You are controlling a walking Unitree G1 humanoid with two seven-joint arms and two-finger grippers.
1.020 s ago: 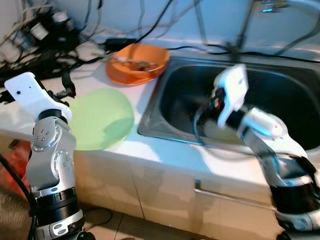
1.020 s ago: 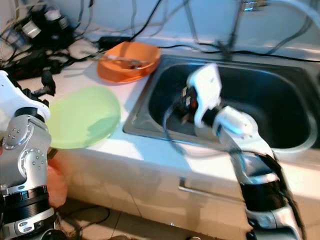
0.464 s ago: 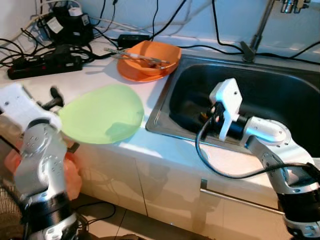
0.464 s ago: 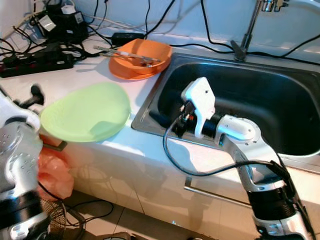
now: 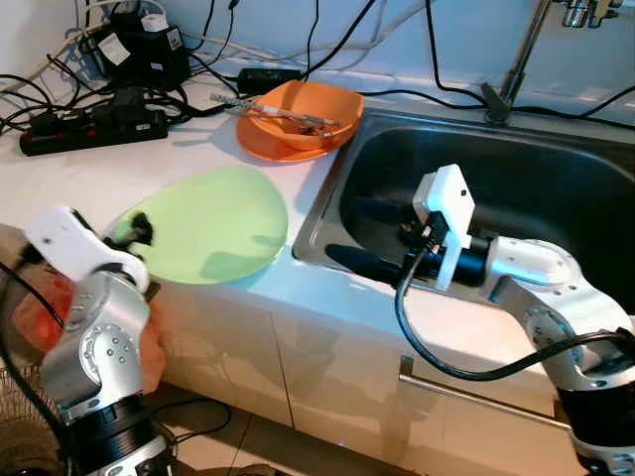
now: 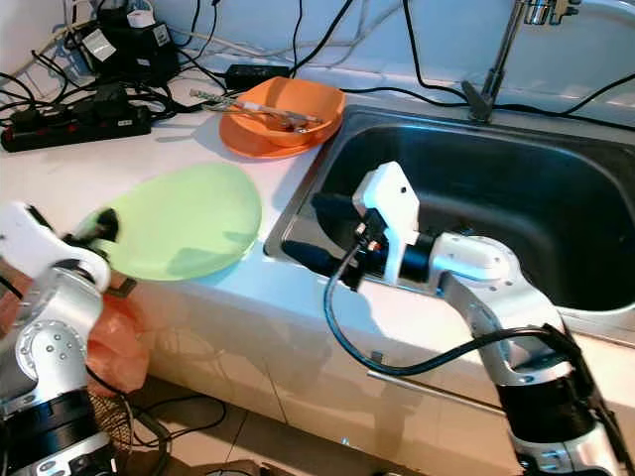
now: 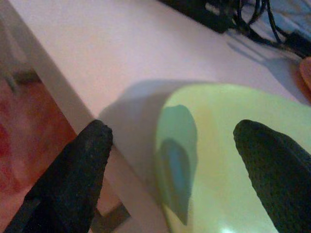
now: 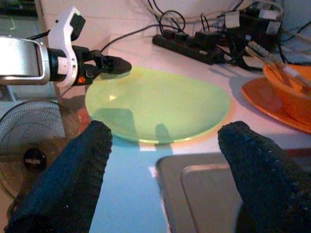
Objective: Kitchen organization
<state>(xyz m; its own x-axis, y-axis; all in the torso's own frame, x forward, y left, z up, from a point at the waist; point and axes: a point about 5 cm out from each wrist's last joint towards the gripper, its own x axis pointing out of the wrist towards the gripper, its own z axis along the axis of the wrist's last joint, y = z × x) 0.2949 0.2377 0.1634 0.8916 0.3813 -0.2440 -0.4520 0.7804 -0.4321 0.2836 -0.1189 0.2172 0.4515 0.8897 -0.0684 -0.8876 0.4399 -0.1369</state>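
Nothing yet tidied, I judge — green plate (image 5: 206,223) and orange bowl (image 5: 303,111) lie on the counter (image 5: 89,169), my left gripper (image 7: 170,160) wide at the plate's rim, right gripper (image 8: 160,160) wide over the sink (image 5: 556,178).

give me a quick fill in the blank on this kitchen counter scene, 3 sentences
1. The flat round plate by the left gripper is coloured ____.
2. The orange bowl stands on an orange ____.
3. The right gripper, fingers open, hovers over the steel ____.

Missing words: green; plate; sink
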